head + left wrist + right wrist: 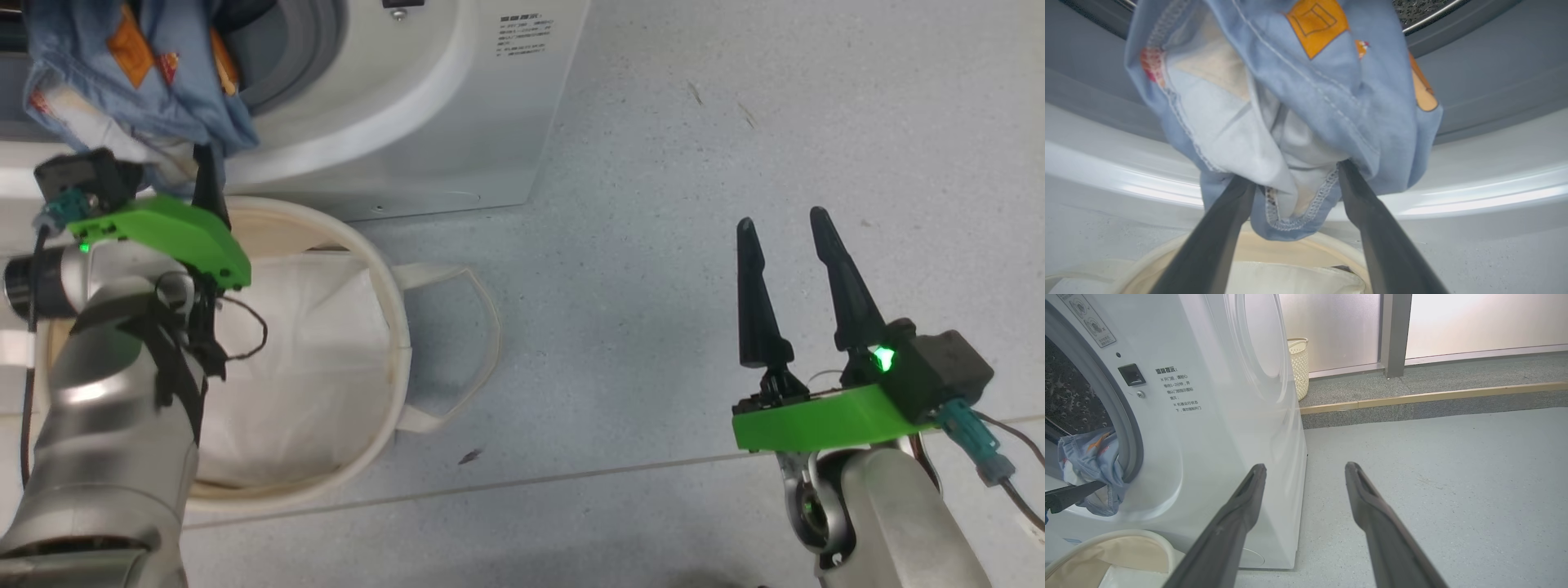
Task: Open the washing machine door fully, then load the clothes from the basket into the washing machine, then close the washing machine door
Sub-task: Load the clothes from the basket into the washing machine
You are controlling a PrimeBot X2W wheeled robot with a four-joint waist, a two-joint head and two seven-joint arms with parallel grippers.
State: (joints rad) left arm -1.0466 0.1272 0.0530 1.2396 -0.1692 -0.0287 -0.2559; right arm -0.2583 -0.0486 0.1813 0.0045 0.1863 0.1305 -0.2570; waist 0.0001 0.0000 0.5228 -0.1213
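Clothes (1310, 102) hang between spread left jaws, left wrist view.

The speckled grey floor (694, 204) carries the washing machine (490, 122) with the basket (393, 304) just before it.

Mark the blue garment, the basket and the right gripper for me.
blue garment (1331, 94): left wrist view, on its blue outer fabric.
basket (397, 343): head view, on the right rim.
right gripper (781, 216): head view, midway between its fingertips.
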